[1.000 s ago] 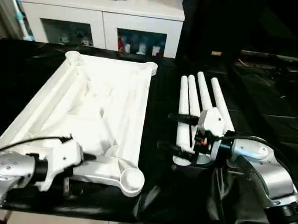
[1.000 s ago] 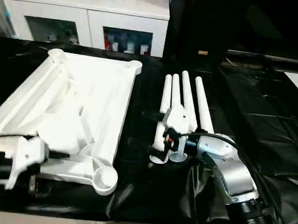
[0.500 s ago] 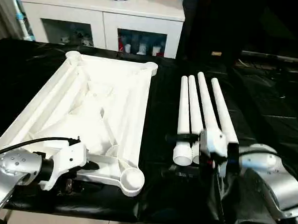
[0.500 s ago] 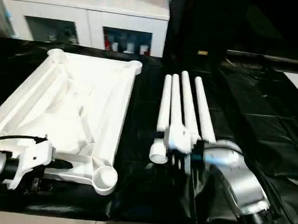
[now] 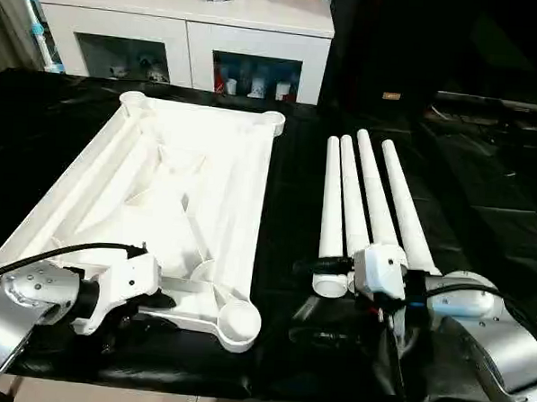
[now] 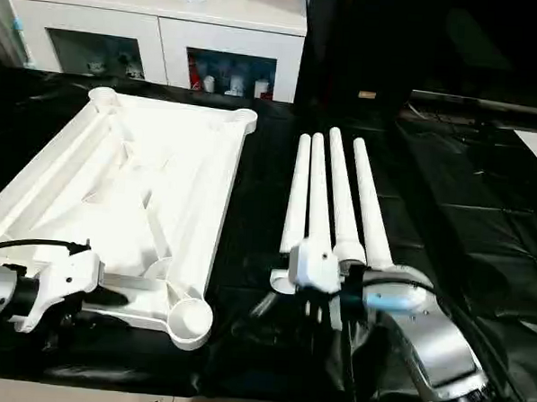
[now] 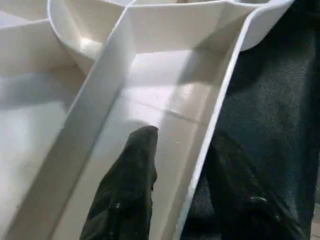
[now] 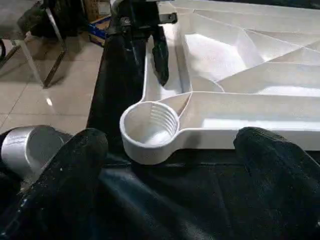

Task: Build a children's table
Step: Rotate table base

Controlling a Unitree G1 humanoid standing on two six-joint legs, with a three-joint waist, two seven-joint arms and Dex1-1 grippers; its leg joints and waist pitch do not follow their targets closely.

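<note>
Left gripper [image 7: 192, 195] straddles the upturned tabletop [image 5: 188, 197] near rim, fingers either side, grip uncertain; right gripper [image 8: 170, 165] spread wide beside four legs [image 5: 363, 201].

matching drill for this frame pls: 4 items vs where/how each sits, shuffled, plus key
Items:
1. tabletop
2. four legs
3. left gripper
4. right gripper

States:
A. fingers wide apart, aimed at the near corner socket
B. side by side on the black cover, right of the tabletop
C. upside down, ribs up
D. one finger inside the tabletop's near rim, one outside

Pairs: 1-C, 2-B, 3-D, 4-A
</note>
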